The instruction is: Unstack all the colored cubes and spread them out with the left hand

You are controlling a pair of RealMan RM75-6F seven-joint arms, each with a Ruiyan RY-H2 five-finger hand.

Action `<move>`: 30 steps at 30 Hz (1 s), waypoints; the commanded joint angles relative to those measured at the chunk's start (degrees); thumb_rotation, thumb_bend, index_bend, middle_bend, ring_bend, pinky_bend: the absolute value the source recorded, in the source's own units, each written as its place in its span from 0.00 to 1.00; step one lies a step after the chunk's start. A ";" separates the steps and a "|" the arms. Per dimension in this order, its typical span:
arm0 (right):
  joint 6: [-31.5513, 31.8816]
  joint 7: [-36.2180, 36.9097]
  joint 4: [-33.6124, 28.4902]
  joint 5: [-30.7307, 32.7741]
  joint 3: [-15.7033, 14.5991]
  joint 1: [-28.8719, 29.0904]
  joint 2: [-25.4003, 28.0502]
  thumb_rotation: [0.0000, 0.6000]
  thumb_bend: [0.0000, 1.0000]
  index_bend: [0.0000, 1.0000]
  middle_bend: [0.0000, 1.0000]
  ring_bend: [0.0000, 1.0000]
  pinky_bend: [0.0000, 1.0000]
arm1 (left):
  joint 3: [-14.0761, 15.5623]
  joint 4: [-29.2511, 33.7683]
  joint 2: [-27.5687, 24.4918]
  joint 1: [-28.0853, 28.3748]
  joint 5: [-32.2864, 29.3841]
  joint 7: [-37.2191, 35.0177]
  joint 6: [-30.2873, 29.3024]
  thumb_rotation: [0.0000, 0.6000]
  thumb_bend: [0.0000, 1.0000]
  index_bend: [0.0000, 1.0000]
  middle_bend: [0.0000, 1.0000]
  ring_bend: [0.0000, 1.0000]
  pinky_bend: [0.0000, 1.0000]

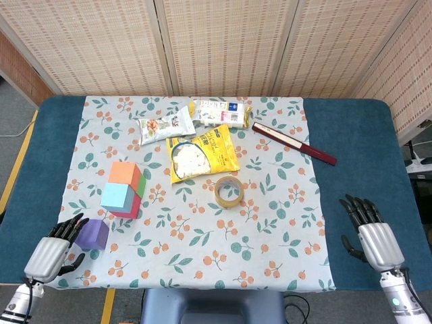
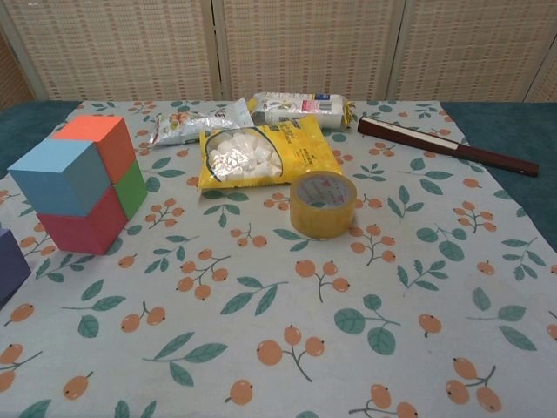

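Note:
A purple cube (image 1: 92, 234) sits alone on the floral cloth near the front left; the chest view shows only its corner (image 2: 10, 266) at the left edge. My left hand (image 1: 50, 253) lies just left of it with fingers spread and nothing in its grasp; whether the fingertips touch the cube I cannot tell. Behind stands a two-level stack: an orange cube (image 1: 125, 174) and a light blue cube (image 1: 117, 196) on top, with a green cube (image 1: 141, 185) and a red cube (image 1: 128, 208) beneath. My right hand (image 1: 374, 236) rests open at the far right.
A roll of yellow tape (image 1: 229, 192) lies mid-cloth, right of the stack. Behind it are a yellow snack bag (image 1: 201, 154), two more packets (image 1: 164, 125) and a dark red folded fan (image 1: 293, 143). The cloth's front edge (image 1: 196, 285) is close to the purple cube.

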State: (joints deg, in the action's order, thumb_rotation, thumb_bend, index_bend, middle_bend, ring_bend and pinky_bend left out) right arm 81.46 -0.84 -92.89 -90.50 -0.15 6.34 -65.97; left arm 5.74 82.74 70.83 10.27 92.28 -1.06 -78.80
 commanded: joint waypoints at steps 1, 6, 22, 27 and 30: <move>0.18 0.02 -0.13 -0.13 -0.02 -0.07 0.10 1.00 0.35 0.00 0.00 0.00 0.00 | -0.84 0.51 -0.19 -0.33 0.60 -0.80 -2.08 1.00 0.38 0.00 0.00 0.11 0.18; 0.28 0.02 -0.14 -0.16 -0.01 -0.11 0.05 1.00 0.35 0.00 0.00 0.00 0.00 | -4.17 -1.72 2.06 -0.27 2.28 -1.66 -7.79 1.00 0.36 0.00 0.00 0.11 0.20; -0.21 -0.25 0.15 0.88 0.47 0.11 -0.12 1.00 0.35 0.00 0.00 0.00 0.00 | -8.98 -0.59 3.71 5.95 -3.59 4.88 1.65 1.00 0.35 0.00 0.00 0.20 0.21; -0.48 -0.20 0.18 0.89 0.42 0.23 -0.09 1.00 0.35 0.00 0.00 0.00 0.00 | -9.01 0.66 2.71 7.83 -5.05 2.49 5.94 1.00 0.35 0.00 0.00 0.22 0.22; -0.17 -0.23 0.04 0.67 0.36 0.12 -0.02 1.00 0.35 0.00 0.00 0.00 0.00 | -9.23 0.65 3.07 9.19 -5.23 2.25 7.70 1.00 0.35 0.00 0.00 0.23 0.22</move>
State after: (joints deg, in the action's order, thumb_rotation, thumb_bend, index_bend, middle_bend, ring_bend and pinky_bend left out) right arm 81.22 -1.06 -92.82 -89.80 0.22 6.50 -66.02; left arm -3.35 83.22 73.83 18.91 87.29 1.49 -71.68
